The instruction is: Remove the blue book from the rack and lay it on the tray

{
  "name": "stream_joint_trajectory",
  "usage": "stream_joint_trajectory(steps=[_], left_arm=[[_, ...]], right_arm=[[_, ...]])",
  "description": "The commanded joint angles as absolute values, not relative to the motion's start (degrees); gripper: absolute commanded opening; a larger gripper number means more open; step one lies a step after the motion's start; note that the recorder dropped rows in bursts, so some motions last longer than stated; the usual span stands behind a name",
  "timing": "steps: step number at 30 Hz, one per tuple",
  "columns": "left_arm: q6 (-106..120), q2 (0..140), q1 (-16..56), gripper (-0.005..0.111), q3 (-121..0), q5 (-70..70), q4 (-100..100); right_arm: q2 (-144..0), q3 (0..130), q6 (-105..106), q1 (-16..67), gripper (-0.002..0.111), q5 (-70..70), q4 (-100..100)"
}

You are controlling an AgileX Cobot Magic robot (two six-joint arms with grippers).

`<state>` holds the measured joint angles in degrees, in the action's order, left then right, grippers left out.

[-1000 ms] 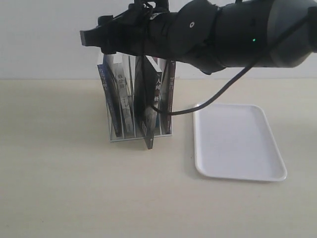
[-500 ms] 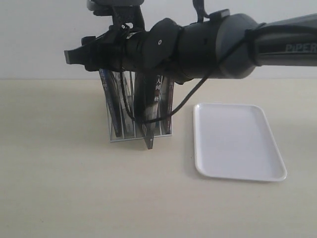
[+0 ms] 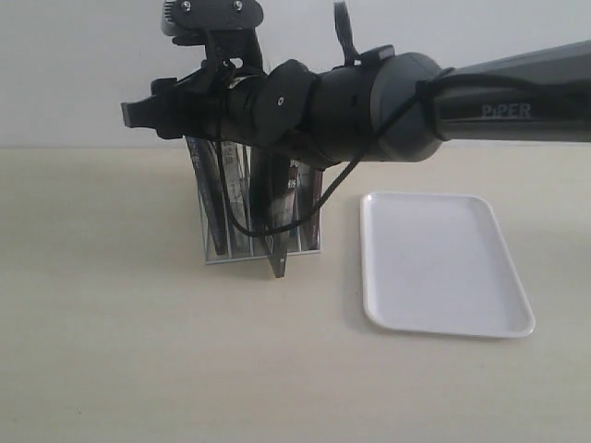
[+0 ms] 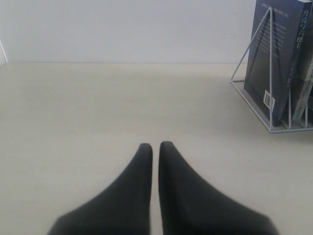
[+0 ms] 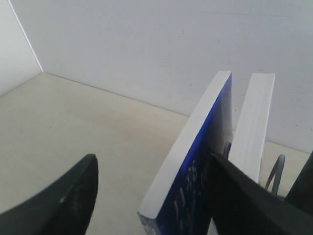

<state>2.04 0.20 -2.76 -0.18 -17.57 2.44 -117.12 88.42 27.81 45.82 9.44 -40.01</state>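
The rack (image 3: pixel 261 242) stands on the pale table (image 3: pixel 111 351), a little left of the middle of the exterior view, with books standing up in its slots. The blue book (image 3: pixel 205 189) is in the slot at the left end of the rack. It leans a little, and its top is hidden behind the arm. A black book (image 3: pixel 275 235) near the middle of the rack pokes out toward the front, past the wire base. The tray (image 3: pixel 443 263) lies flat in the right half of the frame, near the rack but not touching it. The big dark right arm (image 3: pixel 397 92) comes in from the right edge and crosses the upper part of the frame, so the right gripper (image 3: pixel 138 113) sits at the upper left, level with the tops of the books. In the right wrist view its two fingers (image 5: pixel 63 200) are spread wide apart. The top edge of the blue book sits in the gap between them, much closer to one finger, and I cannot tell if that finger touches the cover. Another book with white page edges (image 5: pixel 252 122) stands just beside the blue one. In the left wrist view the left gripper (image 4: pixel 155 147) hangs low over bare table with its fingers pressed close together and holding nothing. The rack is off to one side there, well apart from it, and the blue book's back cover faces out.
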Motion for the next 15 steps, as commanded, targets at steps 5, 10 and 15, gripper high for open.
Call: stream_joint_trajectory(steps=[5,10,15], left_arm=[[1.9,0.0,-2.8,0.004,0.0,-16.7,2.3],[1.9,0.0,-2.8,0.004,0.0,-16.7,2.3],[1.9,0.0,-2.8,0.004,0.0,-16.7,2.3]], right_arm=[[-114.9,88.2,28.8,46.0,0.062,7.5,-40.2],[-113.2,88.2,28.5,45.7,0.062,6.2,-40.3],[-113.8,88.2,27.4,45.7,0.062,3.6,-40.3]])
